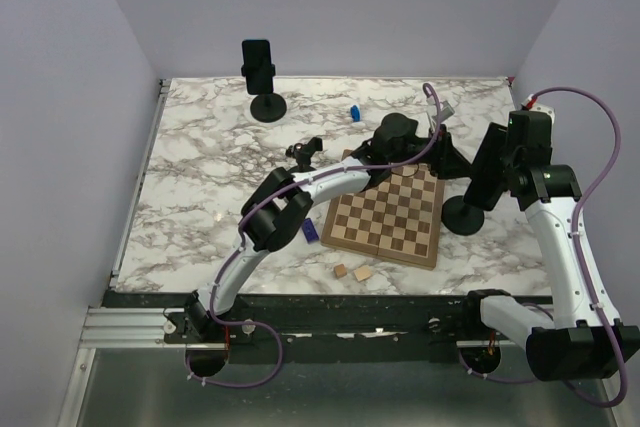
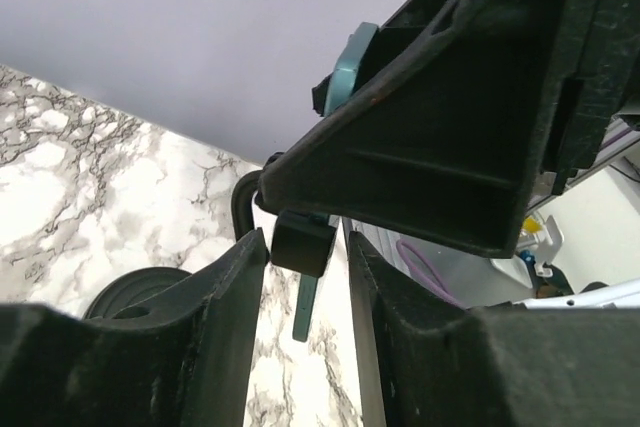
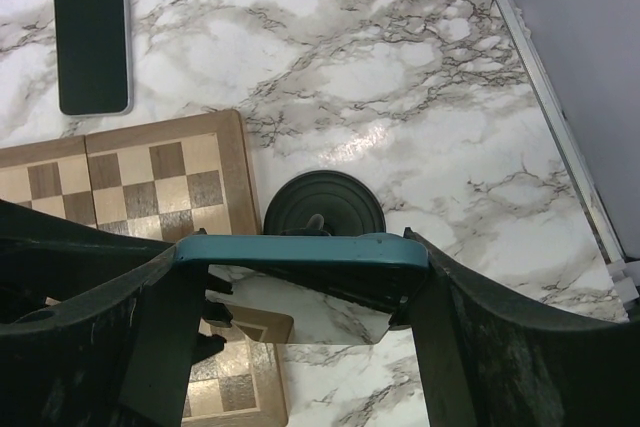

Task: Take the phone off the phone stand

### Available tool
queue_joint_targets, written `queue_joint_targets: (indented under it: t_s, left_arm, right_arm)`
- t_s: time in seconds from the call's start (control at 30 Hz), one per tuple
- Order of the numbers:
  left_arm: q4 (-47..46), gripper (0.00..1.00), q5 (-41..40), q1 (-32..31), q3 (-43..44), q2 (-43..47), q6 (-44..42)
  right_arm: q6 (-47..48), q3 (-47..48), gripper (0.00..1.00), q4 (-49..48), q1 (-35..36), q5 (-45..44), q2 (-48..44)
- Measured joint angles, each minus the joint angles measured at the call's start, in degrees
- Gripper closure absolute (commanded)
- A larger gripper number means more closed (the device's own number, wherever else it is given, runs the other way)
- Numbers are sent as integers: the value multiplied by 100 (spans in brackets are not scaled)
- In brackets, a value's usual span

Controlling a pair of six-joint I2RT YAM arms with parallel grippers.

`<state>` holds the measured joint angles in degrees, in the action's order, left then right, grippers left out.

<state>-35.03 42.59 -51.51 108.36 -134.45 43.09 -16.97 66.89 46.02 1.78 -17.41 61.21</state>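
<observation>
The phone (image 3: 300,249), in a teal case, stands on edge above the round black base of the phone stand (image 3: 323,204). It is still seated at the stand's head, as far as the wrist views show. The right gripper (image 3: 300,269) has its jaws clamped on the phone, one on each end of the teal edge.

In the left wrist view, the left gripper (image 2: 305,247) sits lower on the same stand. Its jaws are drawn in tight on either side of the black clamp (image 2: 302,242) at the phone's side, with the phone's teal edge showing above and below it.

From above, this stand is at 3 o'clock of the chessboard (image 1: 385,219), just off its right edge on the marble tabletop (image 1: 200,177). The left arm reaches across the board to it.

A bare phone (image 3: 92,37) lies flat and face up beyond the board's far edge. At 11 o'clock, near the far wall, a spare stand (image 1: 267,105) holds a dark handset (image 1: 256,59) upright.

Two wooden cubes (image 1: 352,272) sit at 6 o'clock of the board, just off its near edge. A small blue block (image 1: 353,112) is at 12 o'clock, well apart from the board.
</observation>
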Motion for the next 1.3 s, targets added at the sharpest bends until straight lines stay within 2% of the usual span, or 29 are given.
queue_joint_targets:
  t_s: [0.27, 0.43, 0.47, 0.6, 0.67, 0.9, 1.2, 1.3]
  left_arm:
    - [72, 54, 39, -4, 258, -219, 140]
    - [125, 61, 68, -55, 452, -315, 225]
    - [125, 64, 68, -70, 459, -315, 247]
    - [57, 94, 76, -85, 468, -339, 306]
    - [63, 100, 98, -85, 470, -341, 302]
    - [-57, 100, 446, -63, 494, -372, 302]
    - [-332, 100, 1655, 164, 1113, -793, 348]
    - [-393, 100, 1976, 184, 1591, -1104, 413]
  right_arm:
    - [-9, 0, 99, 2, 0, 2, -7]
    - [-13, 0, 99, 2, 0, 11, -20]
    - [-11, -2, 99, 4, 0, 13, -24]
    - [-13, -35, 99, -13, 0, 15, -68]
    - [-11, -52, 100, -13, 0, 17, -94]
    - [57, -140, 99, -11, 0, 52, -249]
    - [278, -190, 99, -4, -2, 662, -468]
    - [356, -190, 99, 22, -15, 739, -490]
